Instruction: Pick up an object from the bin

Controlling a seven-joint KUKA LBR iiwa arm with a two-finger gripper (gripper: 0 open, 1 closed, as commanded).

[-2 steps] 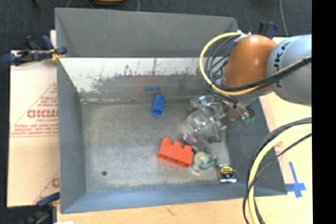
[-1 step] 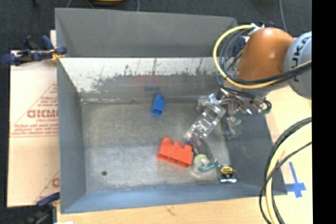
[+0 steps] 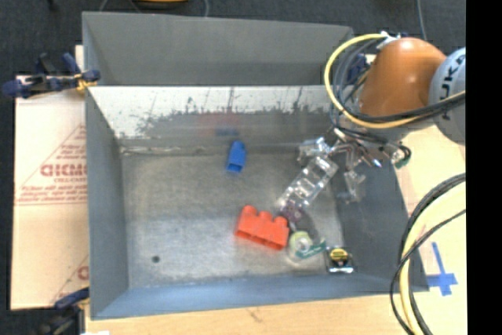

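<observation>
One hand, seemingly beside red brick.

Bin: grey metal, matt, floor scuffed and rough-looking, back wall scratched. Red brick: plastic, smooth, slight sheen. Blue block: plastic, matt. Clear piece: transparent plastic, glossy. Orange cover: smooth, glossy.

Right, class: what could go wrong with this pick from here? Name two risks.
1. The gripper is close by the red brick, and a pale round thing lies right beside that brick, so a grasp may catch both or knock one away.
2. The small yellow and black thing lies against the bin's right wall, which may crowd the arm.
</observation>
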